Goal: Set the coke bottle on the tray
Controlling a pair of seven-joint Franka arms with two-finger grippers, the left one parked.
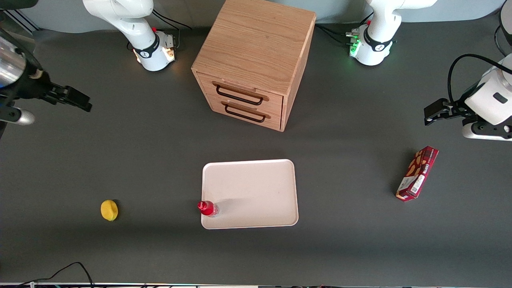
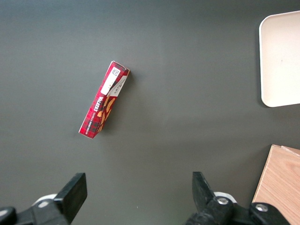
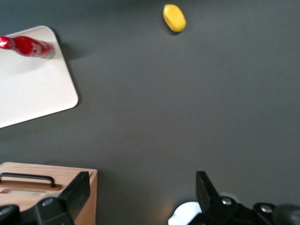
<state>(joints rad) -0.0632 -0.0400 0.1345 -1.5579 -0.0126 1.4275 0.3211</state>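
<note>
The coke bottle (image 1: 207, 208), small and red with a red cap, stands upright on the tray (image 1: 256, 192), at the corner nearest the front camera toward the working arm's end. It also shows in the right wrist view (image 3: 29, 47), on the tray's corner (image 3: 33, 89). The pale cream-pink tray lies flat in front of the drawer cabinet; its edge shows in the left wrist view (image 2: 283, 61). My right gripper (image 1: 80, 100) hangs open and empty above the table at the working arm's end, well apart from the bottle and farther from the front camera. Its fingers (image 3: 143, 180) stand wide apart.
A wooden drawer cabinet (image 1: 252, 60) with two shut drawers stands farther from the front camera than the tray. A yellow lemon-like object (image 1: 109, 210) lies beside the tray toward the working arm's end. A red snack box (image 1: 417, 173) lies toward the parked arm's end.
</note>
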